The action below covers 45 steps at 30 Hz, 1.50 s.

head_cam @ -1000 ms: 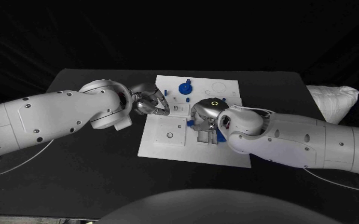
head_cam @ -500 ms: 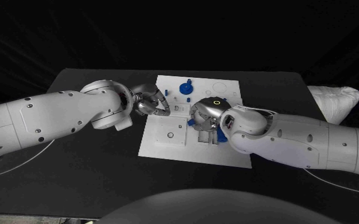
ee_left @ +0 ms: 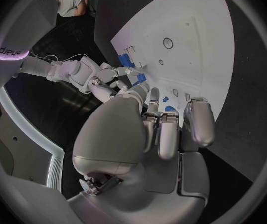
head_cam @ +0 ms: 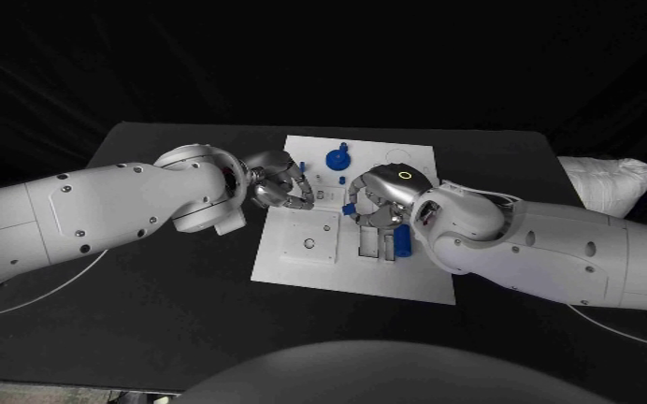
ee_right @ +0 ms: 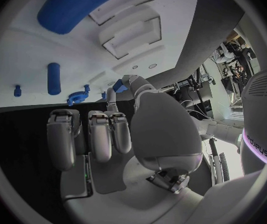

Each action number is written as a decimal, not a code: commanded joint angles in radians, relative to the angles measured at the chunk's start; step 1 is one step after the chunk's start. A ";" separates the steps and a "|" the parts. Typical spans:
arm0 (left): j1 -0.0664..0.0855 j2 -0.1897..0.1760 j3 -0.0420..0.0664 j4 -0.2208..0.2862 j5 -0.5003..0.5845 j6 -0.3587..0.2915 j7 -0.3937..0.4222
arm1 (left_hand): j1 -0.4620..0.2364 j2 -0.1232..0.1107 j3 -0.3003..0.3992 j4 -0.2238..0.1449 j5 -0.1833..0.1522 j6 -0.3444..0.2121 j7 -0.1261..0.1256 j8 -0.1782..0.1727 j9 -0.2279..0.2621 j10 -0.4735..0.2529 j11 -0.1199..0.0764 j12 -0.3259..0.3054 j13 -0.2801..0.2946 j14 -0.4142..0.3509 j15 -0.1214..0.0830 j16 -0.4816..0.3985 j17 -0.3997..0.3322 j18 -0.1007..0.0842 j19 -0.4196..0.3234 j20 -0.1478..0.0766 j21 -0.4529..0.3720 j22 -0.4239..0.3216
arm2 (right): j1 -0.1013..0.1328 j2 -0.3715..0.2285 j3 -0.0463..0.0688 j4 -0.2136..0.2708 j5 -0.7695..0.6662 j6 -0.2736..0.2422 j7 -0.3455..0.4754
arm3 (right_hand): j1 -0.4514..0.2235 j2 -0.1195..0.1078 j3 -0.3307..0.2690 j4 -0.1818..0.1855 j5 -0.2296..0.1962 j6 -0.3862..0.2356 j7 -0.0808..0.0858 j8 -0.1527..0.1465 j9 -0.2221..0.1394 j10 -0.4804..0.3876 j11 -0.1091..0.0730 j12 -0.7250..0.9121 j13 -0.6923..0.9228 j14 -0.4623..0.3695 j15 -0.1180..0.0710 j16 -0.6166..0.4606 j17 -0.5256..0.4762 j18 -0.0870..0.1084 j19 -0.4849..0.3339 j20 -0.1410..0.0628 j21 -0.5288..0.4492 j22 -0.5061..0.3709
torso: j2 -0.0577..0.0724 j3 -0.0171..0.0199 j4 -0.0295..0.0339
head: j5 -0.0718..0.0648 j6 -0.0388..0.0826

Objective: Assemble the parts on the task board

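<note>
Black table carries the white task board in its middle. Since a second ago the right hand has moved a little up and to the right; the left has barely moved. The left hand is over the board's left edge, fingers curled; if it holds something I cannot tell. The right hand is above the slots; it holds a small blue part. A blue cylinder lies near it, a blue gear farther. No part seems newly placed.
</note>
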 commanded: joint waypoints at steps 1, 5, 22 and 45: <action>-0.005 0.014 0.001 -0.007 0.029 -0.016 0.067 | 0.001 -0.009 -0.014 0.015 -0.008 -0.018 0.009 -0.018 -0.020 0.074 0.012 -0.004 0.223 0.105 0.015 0.003 0.263 -0.004 -0.003 0.009 -0.008 0.056 | 0.011 -0.004 0.000 0.021 -0.038 -0.008 0.025 | -0.009 -0.002 0.009 0.000 -0.009 0.032 -0.035 -0.001 0.004 0.106 -0.008 0.004 0.263 0.106 -0.008 0.003 0.263 0.002 0.045 -0.008 0.003 0.232 | 0.000 -0.0009 -0.0002 | -0.001 0.000; -0.008 0.026 0.001 -0.013 0.051 -0.011 0.098 | -0.001 -0.015 -0.035 0.033 -0.022 -0.030 0.017 -0.034 -0.045 0.068 0.019 -0.009 0.215 0.105 0.023 0.003 0.263 -0.003 -0.008 0.018 -0.013 0.054 | 0.017 -0.006 0.000 0.042 -0.041 -0.002 0.033 | -0.012 -0.002 0.013 0.000 -0.020 0.028 -0.034 -0.004 0.009 0.106 -0.007 0.004 0.263 0.106 -0.008 0.003 0.263 0.002 0.045 -0.009 0.003 0.232 | 0.001 0.0002 0.0010 | -0.001 0.000; -0.025 0.051 0.001 -0.027 0.136 0.019 0.141 | -0.006 -0.007 -0.075 0.047 -0.025 -0.044 0.028 -0.054 -0.089 0.054 0.031 -0.018 0.199 0.105 0.035 0.003 0.263 0.000 -0.019 0.031 -0.023 0.051 | 0.019 -0.012 0.000 0.075 -0.063 -0.042 0.080 | -0.009 0.000 0.021 -0.004 -0.031 0.026 -0.034 -0.007 0.016 0.106 -0.007 0.004 0.263 0.106 -0.008 0.003 0.263 0.001 0.047 -0.009 0.005 0.233 | 0.000 0.0000 0.0010 | 0.010 0.000; -0.030 0.054 0.001 -0.025 0.130 0.045 0.124 | 0.126 0.017 -0.110 -0.017 0.189 0.148 -0.043 0.086 -0.087 0.085 -0.030 0.004 0.237 0.105 -0.015 0.003 0.263 -0.004 0.009 -0.012 -0.008 0.084 | 0.017 -0.013 0.000 0.082 -0.089 -0.093 0.101 | -0.004 0.002 0.031 -0.010 -0.043 0.022 -0.033 -0.011 0.023 0.106 -0.006 0.004 0.263 0.106 -0.008 0.003 0.263 0.002 0.043 -0.009 0.000 0.231 | 0.000 -0.0001 0.0007 | 0.016 0.000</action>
